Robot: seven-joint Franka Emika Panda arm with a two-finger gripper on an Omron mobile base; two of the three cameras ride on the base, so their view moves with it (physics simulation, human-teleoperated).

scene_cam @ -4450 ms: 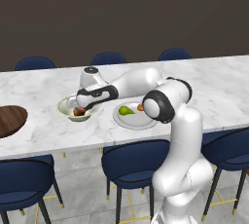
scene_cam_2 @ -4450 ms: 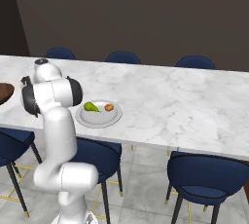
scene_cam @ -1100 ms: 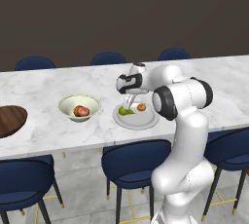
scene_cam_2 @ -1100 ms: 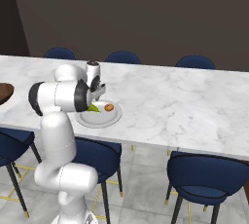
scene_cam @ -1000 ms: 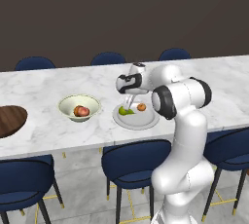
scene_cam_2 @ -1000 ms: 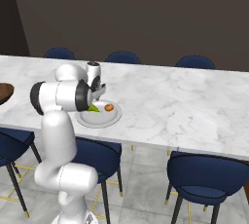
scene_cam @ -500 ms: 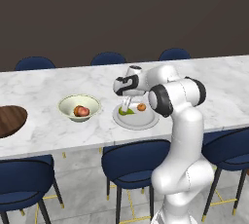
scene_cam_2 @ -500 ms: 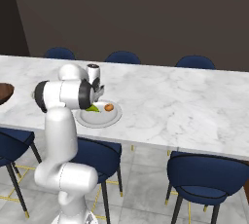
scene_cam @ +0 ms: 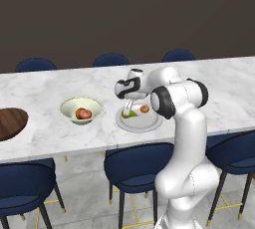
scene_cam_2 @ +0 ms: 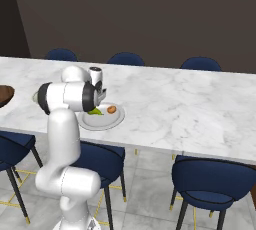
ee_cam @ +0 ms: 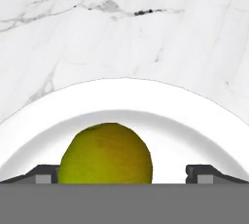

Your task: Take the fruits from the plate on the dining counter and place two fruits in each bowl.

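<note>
On the tabletop (scene_cam: 60, 86) the plate (scene_cam: 140, 122) lies near the front edge, with the deep bowl (scene_cam: 81, 109) to its left and the shallow wooden bowl (scene_cam: 10, 122) farther left, at the edge of the left base view. Two fruits (scene_cam: 82, 114) sit in the deep bowl. On the plate, the oblong fruit (ee_cam: 105, 155) lies left of the small round fruit (scene_cam: 145, 108). The gripper (scene_cam: 128, 110) hangs over the plate, its fingers either side of the oblong fruit. Stools (scene_cam: 134, 166) stand before and behind the tabletop.
</note>
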